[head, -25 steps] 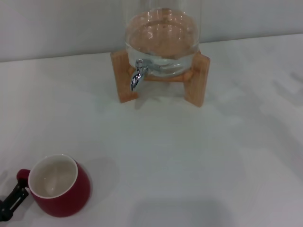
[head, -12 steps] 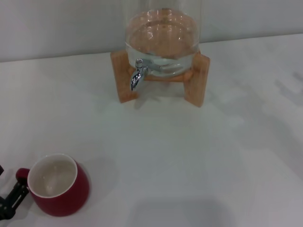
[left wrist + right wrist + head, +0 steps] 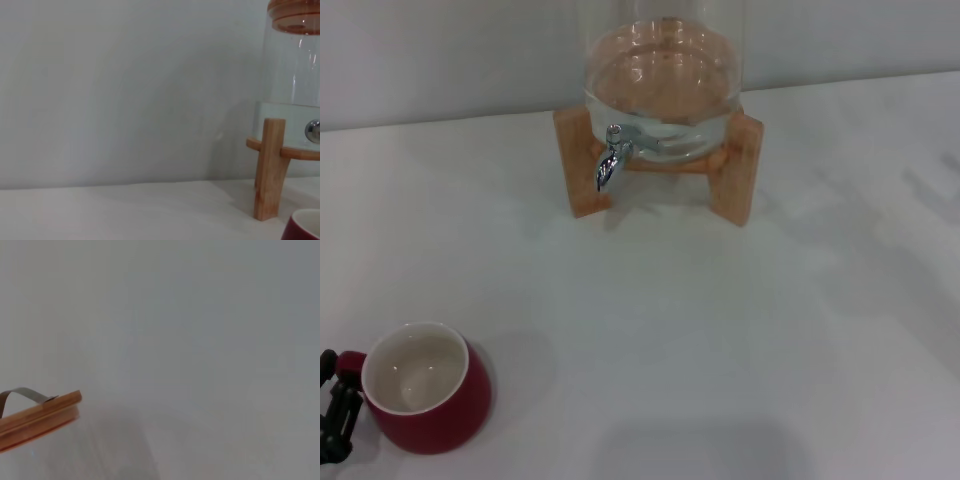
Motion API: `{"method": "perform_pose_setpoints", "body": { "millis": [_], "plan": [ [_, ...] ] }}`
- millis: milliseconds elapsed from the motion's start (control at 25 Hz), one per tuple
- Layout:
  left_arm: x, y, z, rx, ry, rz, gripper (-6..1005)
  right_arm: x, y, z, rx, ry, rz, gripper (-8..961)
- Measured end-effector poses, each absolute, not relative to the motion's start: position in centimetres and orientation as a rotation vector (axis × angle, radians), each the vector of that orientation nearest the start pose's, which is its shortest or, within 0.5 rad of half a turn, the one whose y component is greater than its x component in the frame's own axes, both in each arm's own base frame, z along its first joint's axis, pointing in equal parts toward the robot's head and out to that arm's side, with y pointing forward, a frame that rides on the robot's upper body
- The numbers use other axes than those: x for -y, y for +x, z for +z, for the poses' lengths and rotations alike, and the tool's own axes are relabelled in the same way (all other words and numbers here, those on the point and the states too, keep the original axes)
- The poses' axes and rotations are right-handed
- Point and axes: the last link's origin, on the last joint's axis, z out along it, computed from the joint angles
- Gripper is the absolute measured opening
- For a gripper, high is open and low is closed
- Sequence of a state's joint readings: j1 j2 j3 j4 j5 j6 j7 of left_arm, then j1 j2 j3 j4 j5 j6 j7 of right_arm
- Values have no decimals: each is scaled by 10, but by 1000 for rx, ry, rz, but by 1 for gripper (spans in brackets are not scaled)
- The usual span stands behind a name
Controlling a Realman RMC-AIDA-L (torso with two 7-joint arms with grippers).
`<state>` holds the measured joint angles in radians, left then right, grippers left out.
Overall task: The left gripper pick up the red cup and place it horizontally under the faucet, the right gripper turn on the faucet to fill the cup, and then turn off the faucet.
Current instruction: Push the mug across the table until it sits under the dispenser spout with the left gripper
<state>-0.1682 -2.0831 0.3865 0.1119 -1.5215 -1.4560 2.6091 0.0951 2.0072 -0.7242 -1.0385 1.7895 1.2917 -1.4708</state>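
Observation:
The red cup (image 3: 420,392) stands upright at the table's near left, its white inside empty; its rim also shows in the left wrist view (image 3: 306,226). My left gripper (image 3: 336,405) is at the picture's left edge, closing on the cup's small handle (image 3: 350,362). The chrome faucet (image 3: 610,160) points down from the glass jar (image 3: 663,80) at the back centre, far from the cup. A bit of the faucet (image 3: 314,131) shows in the left wrist view. The right gripper is out of view.
The jar holds water and rests on a wooden stand (image 3: 735,165), whose leg (image 3: 269,167) shows in the left wrist view. Its wooden lid (image 3: 40,419) appears in the right wrist view. White table (image 3: 720,330) stretches between cup and stand; a pale wall rises behind.
The cup and my left gripper have shifted together to the left and slightly farther back over the last second. Jar, stand and faucet have not moved.

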Motion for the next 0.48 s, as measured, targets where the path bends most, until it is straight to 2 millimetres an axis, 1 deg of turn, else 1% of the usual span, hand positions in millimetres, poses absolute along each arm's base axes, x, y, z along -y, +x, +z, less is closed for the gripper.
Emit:
{"method": "perform_pose_setpoints", "body": {
  "millis": [120,240,480],
  "plan": [
    [-204,-373,-28,671,-1970,-758,356,-286,333,165,-829,-1830,968,780],
    [-204,-373,-28,671,-1973,-758,213,-285,333,166,-828,-1827,974,781],
    [-204,-370,-28,658,-1977,-780,210,-284,334,165,-831,-1829,979,780]
  ]
}}
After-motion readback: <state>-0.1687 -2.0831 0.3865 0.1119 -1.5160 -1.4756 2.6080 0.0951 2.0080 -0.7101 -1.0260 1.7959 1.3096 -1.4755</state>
